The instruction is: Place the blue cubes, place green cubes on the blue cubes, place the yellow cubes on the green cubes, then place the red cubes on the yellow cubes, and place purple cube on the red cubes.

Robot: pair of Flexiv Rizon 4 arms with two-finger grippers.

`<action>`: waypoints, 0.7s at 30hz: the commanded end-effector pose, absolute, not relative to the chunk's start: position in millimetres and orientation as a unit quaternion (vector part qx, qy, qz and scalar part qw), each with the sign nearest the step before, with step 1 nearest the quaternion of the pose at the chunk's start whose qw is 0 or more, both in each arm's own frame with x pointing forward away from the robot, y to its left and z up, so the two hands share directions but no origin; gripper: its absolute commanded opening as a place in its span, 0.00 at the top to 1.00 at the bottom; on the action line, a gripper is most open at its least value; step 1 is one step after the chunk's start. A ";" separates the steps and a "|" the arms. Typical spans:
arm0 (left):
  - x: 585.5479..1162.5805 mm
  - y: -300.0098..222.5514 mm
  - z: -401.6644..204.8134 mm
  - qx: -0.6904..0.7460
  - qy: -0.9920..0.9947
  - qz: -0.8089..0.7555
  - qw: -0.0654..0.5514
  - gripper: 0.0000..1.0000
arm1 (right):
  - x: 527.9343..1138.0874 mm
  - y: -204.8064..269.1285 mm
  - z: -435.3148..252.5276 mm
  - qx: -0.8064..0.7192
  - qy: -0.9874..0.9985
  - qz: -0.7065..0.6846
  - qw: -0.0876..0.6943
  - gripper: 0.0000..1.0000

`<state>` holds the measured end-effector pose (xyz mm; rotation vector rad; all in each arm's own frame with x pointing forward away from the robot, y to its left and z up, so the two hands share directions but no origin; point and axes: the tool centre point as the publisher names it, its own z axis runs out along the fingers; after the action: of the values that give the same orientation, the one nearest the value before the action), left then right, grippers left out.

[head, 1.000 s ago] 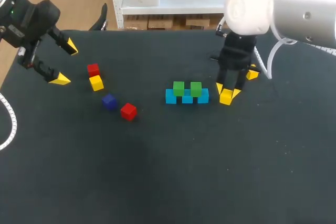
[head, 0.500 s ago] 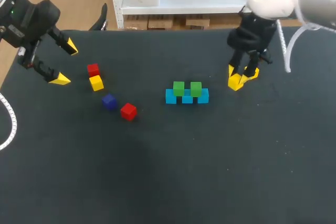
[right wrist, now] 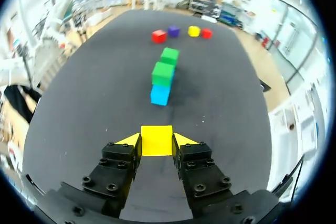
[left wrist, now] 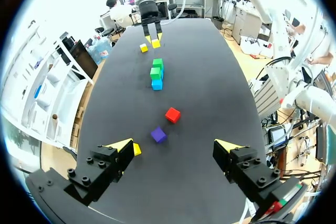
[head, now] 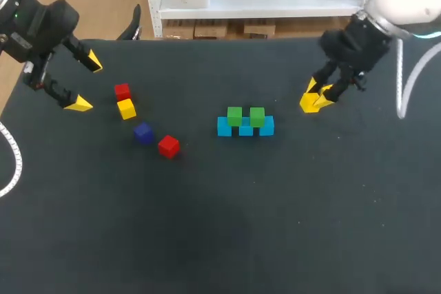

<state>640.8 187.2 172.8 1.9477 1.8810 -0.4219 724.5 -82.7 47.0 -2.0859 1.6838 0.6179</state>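
My right pincer [head: 313,101], clamped on a small yellow cube [right wrist: 156,140], has pulled back upper right; green cubes [head: 235,115] next. Left pincer [head: 86,84] apart.

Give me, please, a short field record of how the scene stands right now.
base: three blue cubes in a row
second layer: two green cubes on the blue cubes
right gripper: shut on held yellow cube, to the right of the blue cubes
left gripper: open, empty
loose near left gripper: two red cubes, yellow cube, purple cube
loose near right gripper: third yellow cube
not yet placed: yellow, red and purple layers
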 end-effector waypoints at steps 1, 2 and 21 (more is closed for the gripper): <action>641.2 188.1 172.5 0.697 0.671 -0.151 0.200 0.00 | 719.7 -90.5 44.4 -0.693 0.628 0.235 0.265 1.00; 641.2 188.1 172.5 0.697 0.671 -0.151 0.200 0.00 | 719.7 -90.5 44.4 -0.693 0.628 0.235 0.265 1.00; 641.2 188.1 172.5 0.697 0.671 -0.151 0.200 0.00 | 722.5 -67.3 69.1 -0.714 0.658 0.133 0.199 1.00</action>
<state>640.8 187.1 172.8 1.9478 1.8809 -0.4220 731.4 -81.6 60.9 -1.9656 1.7516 0.5033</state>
